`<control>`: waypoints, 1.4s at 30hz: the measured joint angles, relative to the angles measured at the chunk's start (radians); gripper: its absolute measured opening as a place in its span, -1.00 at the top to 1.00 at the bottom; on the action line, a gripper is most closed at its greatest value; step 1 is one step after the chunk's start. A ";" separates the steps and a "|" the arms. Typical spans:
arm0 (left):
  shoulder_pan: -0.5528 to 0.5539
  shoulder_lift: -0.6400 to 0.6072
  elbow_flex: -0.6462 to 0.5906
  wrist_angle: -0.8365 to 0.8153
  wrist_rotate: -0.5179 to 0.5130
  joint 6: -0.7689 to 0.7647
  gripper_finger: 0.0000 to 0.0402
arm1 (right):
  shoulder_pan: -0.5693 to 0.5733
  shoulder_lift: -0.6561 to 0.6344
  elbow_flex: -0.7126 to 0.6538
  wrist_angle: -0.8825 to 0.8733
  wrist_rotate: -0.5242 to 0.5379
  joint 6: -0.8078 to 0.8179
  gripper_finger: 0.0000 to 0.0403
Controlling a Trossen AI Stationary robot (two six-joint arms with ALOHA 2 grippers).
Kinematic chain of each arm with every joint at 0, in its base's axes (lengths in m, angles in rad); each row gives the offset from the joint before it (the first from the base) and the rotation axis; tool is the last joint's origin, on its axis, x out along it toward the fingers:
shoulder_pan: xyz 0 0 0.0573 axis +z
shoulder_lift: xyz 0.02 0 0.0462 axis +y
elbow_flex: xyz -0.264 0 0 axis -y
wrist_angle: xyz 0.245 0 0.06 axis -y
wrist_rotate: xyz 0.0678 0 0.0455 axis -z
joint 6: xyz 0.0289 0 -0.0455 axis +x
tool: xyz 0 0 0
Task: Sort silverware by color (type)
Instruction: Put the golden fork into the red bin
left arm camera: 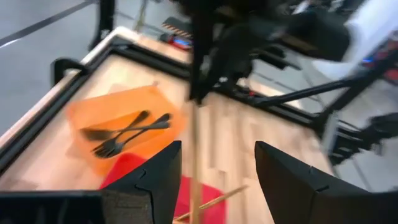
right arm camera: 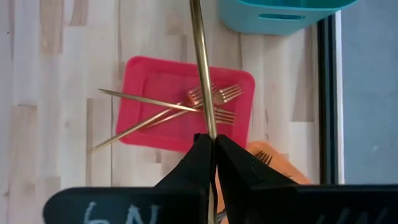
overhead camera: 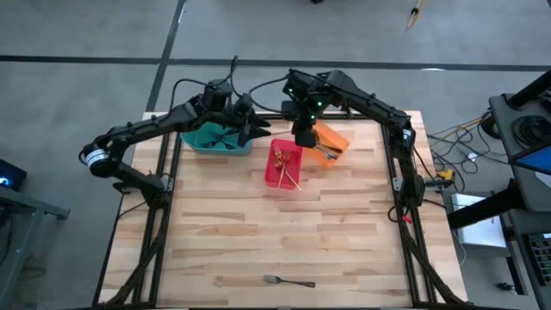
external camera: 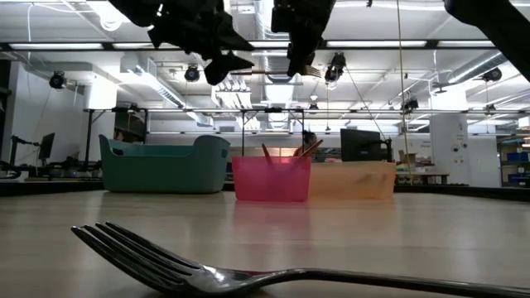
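Note:
My right gripper [right arm camera: 213, 138] hangs above the red bin [overhead camera: 284, 165] and is shut on a gold fork [right arm camera: 202, 68]. Several more gold forks [right arm camera: 186, 109] lie in that bin. My left gripper [left arm camera: 217, 180] hovers between the teal bin [overhead camera: 215, 139] and the red bin. It is open, with one finger on either side of the gold fork's stem [left arm camera: 194, 162], apart from it. Dark forks [left arm camera: 124, 134] lie in the orange bin [overhead camera: 334, 142]. A silver fork [overhead camera: 288, 281] lies flat near the table's near edge. My right gripper pinches the gold fork's thin stem [right arm camera: 210, 127] between its two fingertips, coming at it from above on a slant. The stem runs straight on past the fingertips, lifted clear over the red bin. It has the fork by the tine end.
The three bins stand in a row at the table's far side, teal at left, red in the middle, orange at right. The two grippers are close together above them. A wide stretch of bare wooden table [overhead camera: 275, 232] lies between the bins and the silver fork.

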 joint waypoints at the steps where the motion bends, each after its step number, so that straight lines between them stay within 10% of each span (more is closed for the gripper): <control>1: -0.003 0.008 0.000 -0.001 -0.022 0.000 0.09 | 0.000 0.000 0.000 0.001 0.000 0.000 0.96; 21: -0.039 0.056 0.000 -0.008 -0.107 -0.042 0.12 | -0.009 0.000 0.001 0.036 0.005 0.014 0.96; 32: -0.048 0.056 0.000 -0.051 -0.131 -0.058 0.94 | -0.008 0.000 0.001 0.039 0.002 0.010 0.96; 42: -0.063 0.023 0.000 -0.049 -0.211 -0.070 0.99 | -0.013 0.000 0.001 0.085 0.005 0.042 0.84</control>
